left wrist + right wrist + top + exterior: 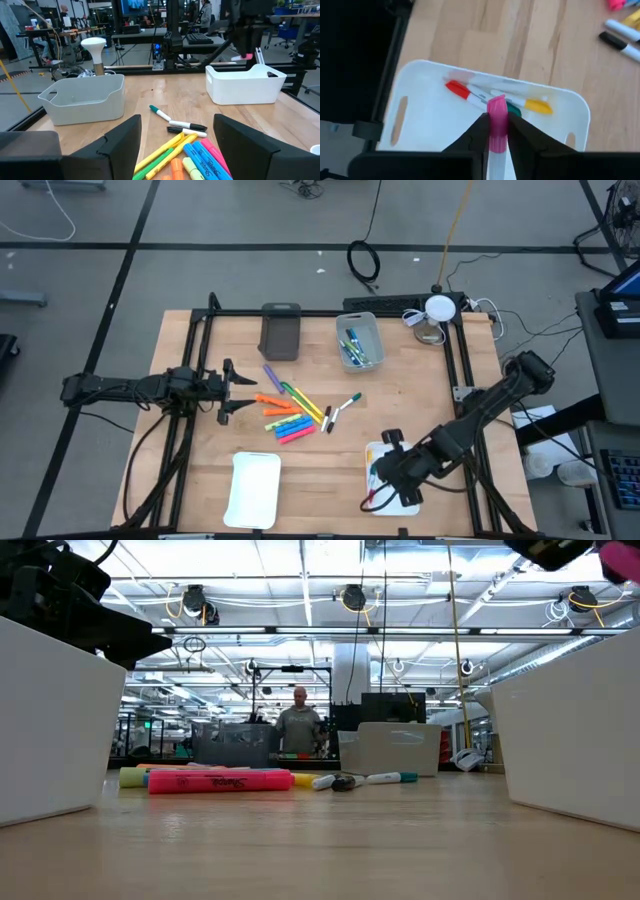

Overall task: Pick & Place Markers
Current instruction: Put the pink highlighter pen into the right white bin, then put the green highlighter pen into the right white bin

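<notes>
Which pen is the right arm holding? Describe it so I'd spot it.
Find the white tray at the table's near right corner. Above it, the right gripper pinches a white-barrelled marker with a pink cap; the tray's other markers show red, yellow and green.

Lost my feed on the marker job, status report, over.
Right pincer over right white tray, pink-capped marker between its fingers. Left pincer open, waiting by marker pile. Three markers already in tray. Nothing in the way.
</notes>
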You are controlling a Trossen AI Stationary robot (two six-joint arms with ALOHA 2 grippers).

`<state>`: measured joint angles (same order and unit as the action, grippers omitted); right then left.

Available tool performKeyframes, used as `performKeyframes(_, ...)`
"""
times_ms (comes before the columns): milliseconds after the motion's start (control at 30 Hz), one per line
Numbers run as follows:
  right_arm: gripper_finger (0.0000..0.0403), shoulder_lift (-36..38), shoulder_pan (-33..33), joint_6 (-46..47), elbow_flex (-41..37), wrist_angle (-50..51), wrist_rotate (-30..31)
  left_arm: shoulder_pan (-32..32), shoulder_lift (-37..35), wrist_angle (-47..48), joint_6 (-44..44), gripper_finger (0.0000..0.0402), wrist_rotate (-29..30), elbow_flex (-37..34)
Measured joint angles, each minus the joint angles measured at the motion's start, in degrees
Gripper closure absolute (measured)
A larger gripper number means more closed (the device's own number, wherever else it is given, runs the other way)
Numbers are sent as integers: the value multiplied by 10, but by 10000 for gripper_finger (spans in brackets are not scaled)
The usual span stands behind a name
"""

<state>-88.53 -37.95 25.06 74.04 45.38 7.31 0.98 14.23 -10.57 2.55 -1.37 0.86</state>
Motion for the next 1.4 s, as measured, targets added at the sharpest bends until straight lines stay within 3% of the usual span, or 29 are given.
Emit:
performKeyframes(367,298,0,1,24,-33,-28,2,0,0,0,0,151,0,0)
performKeyframes(633,266,0,31,-68,-33,-70,67,0,0,0,0,151,0,0)
performKeyframes(800,249,0,99,-131,-33,-78,91,0,0,0,0,151,0,0)
performKeyframes(1033,220,0,251,-220,-33,-80,90,0,0,0,0,151,0,0)
performKeyframes(1100,213,-4,297,-249,-33,-93,72,0,0,0,0,151,0,0)
performKeyframes(1233,204,-22,370,-288,-33,-129,-24,0,0,0,0,151,0,0)
performKeyframes(1400,206,-67,411,-323,-33,-162,-91,0,0,0,0,151,0,0)
